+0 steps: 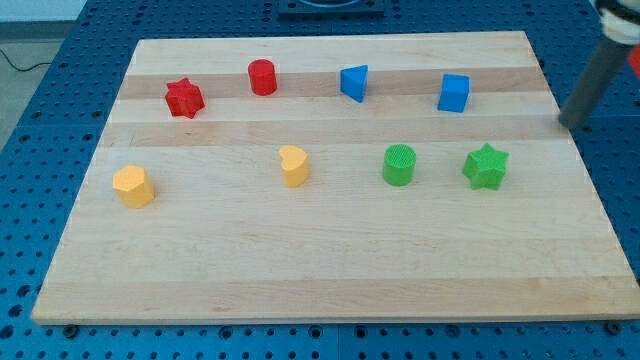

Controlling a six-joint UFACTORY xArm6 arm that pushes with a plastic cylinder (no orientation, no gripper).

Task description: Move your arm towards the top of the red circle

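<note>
The red circle [262, 77] stands upright near the view's top, left of centre, on the wooden board [330, 270]. A red star [184, 98] lies to its left. My tip [568, 124] is the lower end of the dark rod at the view's far right, by the board's right edge. It is far to the right of the red circle and touches no block. The nearest block to it is the green star.
A blue triangle [354, 82] sits right of the red circle. A yellow hexagon [133, 186], a yellow heart [293, 165], a green circle [399, 165] and a green star [486, 166] form a lower row. A blue perforated table [60, 110] surrounds the board.
</note>
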